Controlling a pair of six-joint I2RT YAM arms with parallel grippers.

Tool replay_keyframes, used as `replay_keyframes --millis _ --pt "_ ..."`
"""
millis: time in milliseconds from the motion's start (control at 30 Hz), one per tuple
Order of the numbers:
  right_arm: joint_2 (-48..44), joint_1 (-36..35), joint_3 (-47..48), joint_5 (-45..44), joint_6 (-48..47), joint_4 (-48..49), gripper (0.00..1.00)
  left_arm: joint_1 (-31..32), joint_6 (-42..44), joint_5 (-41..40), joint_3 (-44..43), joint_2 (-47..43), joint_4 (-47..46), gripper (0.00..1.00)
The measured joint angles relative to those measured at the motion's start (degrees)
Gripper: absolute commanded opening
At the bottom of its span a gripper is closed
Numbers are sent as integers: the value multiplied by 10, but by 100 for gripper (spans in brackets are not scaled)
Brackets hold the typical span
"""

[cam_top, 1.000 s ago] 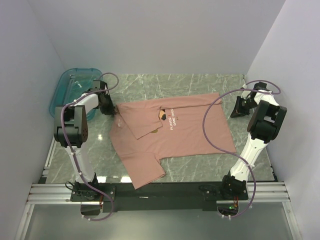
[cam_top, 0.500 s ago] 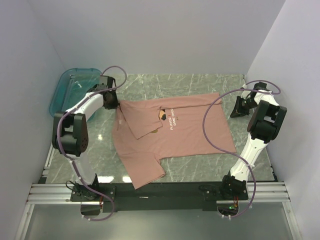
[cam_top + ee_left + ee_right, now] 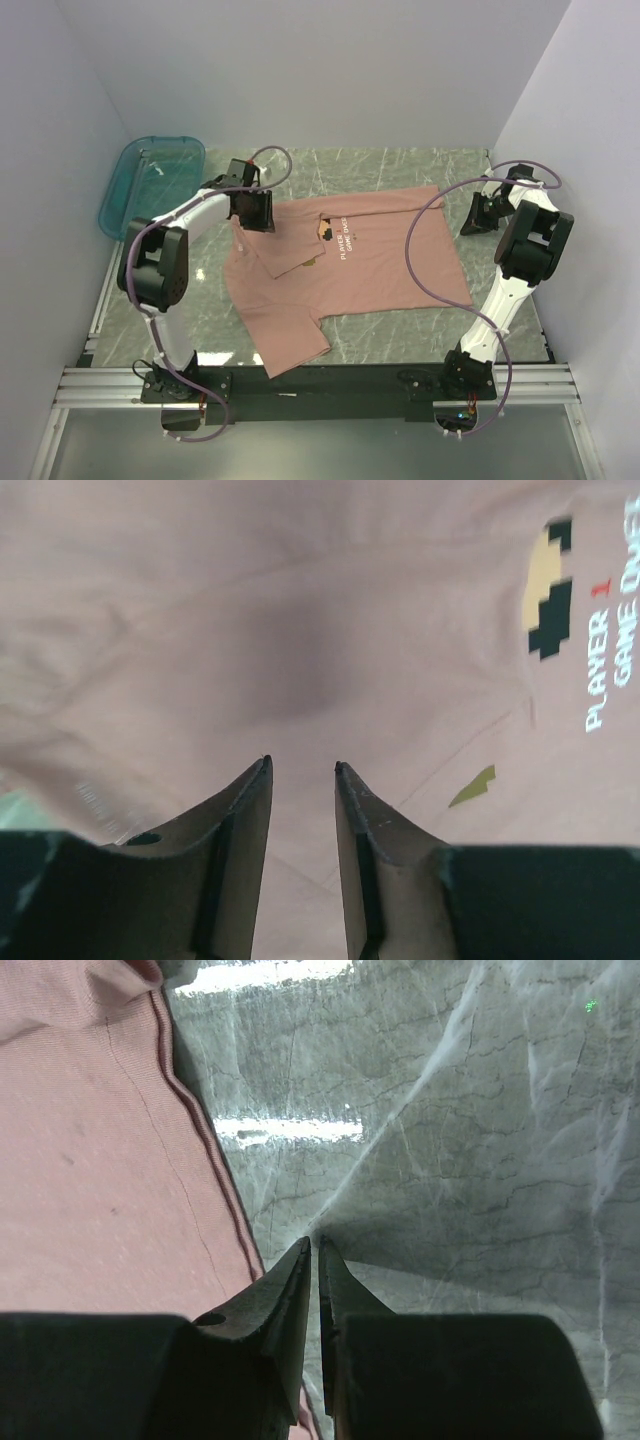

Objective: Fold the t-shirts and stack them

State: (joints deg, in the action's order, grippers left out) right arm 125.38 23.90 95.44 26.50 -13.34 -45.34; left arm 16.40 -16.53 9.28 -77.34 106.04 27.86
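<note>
Dusty-pink t-shirt (image 3: 380,270) lies spread on the green marble desk (image 3: 420,170), its far-left part folded onto the chest beside the pixel print (image 3: 548,590). Left jaws are over that fold, spread a little with nothing between them. Right jaws, pressed nearly together and empty, sit at the shirt's right hem. Teal tray (image 3: 118,192) stands in the far-left corner

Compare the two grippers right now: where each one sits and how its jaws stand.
The left gripper hangs over the pink t-shirt, near its far left part. The right gripper sits at the shirt's hemmed edge, beside the bare marble table. The left jaws stand apart with fabric showing between them. The right jaws almost touch and hold nothing. Both share the same two-finger build.
</note>
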Motion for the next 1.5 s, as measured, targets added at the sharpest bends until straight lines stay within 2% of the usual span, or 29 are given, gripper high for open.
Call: replay_keyframes --millis 100,133,300,400,500,967,1000,1100,1133,1200,1367,1500 --pt "0 0 0 1 0 0 15 2 7 29 -3 22 7 41" --pt "0 0 0 1 0 0 15 1 5 23 -1 23 9 44" --pt "0 0 0 4 0 -2 15 -42 -35 -26 10 -5 -5 44" --pt "0 0 0 6 0 -2 15 -98 -57 -43 12 -21 -16 42" --pt "0 0 0 8 0 -2 15 -133 -70 -62 9 -19 -18 34" --pt "0 0 0 10 0 -3 15 -124 -71 -81 -46 97 7 30" --pt "0 0 0 10 0 -3 15 -124 -71 -81 -50 101 9 29" --pt "0 0 0 10 0 -3 15 -125 -70 -76 -63 107 11 18" --pt "0 0 0 10 0 -4 15 -125 -68 -75 -65 109 11 11" --pt "0 0 0 10 0 -4 15 -124 -67 -68 -66 110 11 6" --pt "0 0 0 11 0 -4 15 -118 -56 -62 -69 109 9 4" --pt "0 0 0 12 0 -4 15 -97 -41 -88 -75 106 9 0"
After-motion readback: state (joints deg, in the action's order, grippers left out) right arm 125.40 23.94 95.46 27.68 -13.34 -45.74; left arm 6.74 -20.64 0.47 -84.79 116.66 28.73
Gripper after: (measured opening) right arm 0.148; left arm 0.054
